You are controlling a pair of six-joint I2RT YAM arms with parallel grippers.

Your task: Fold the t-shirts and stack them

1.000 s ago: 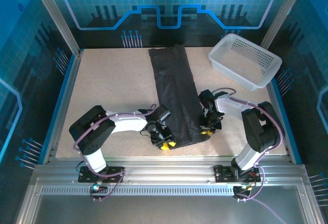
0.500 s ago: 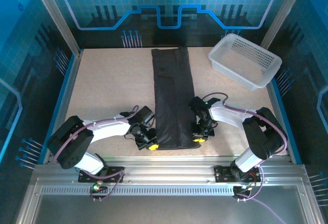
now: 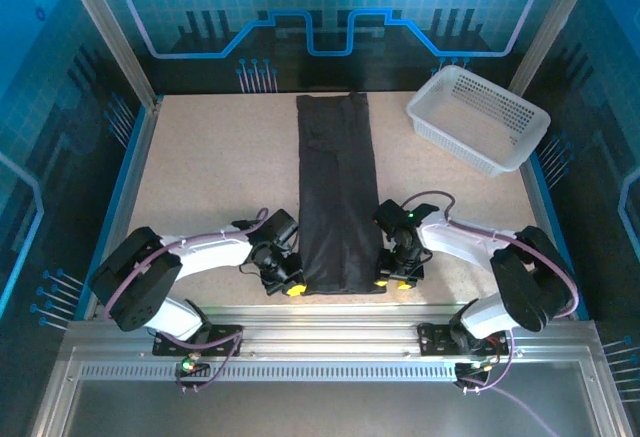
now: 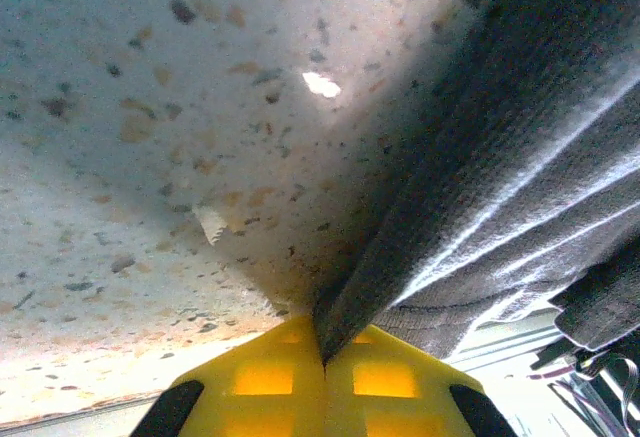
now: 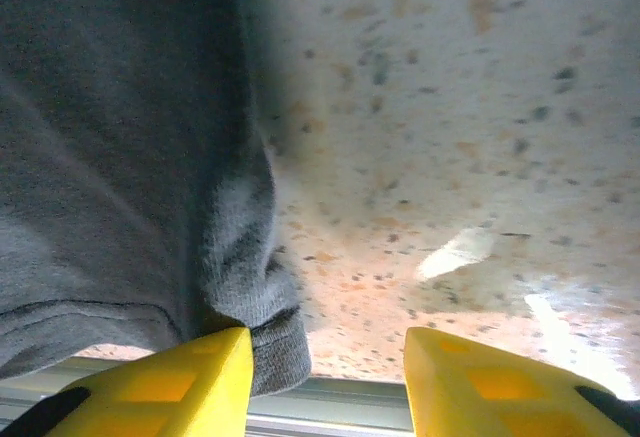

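At the left we see the left gripper (image 3: 291, 285) low on the table at the near left corner of the t-shirt (image 3: 335, 187). In its wrist view the yellow fingertips (image 4: 270, 382) are pressed together with the cloth's edge pinched between them, a hold we judge is meant to lift that corner for the next fold. The t-shirt lies in the middle of the table as a long narrow strip, folded lengthwise, running from the far edge to just short of the near rail. At its near right corner the right gripper (image 3: 393, 279) sits with its jaws well apart and nothing between them; the cloth's corner lies against one finger (image 5: 180, 382), so we judge it is lined up to close there. Further right, the white basket (image 3: 478, 119) stands in the far corner, apart from the shirt. The table (image 3: 210, 177) is speckled beige, framed by aluminium rails (image 3: 320, 342) and blue-lit panels (image 3: 330, 7).
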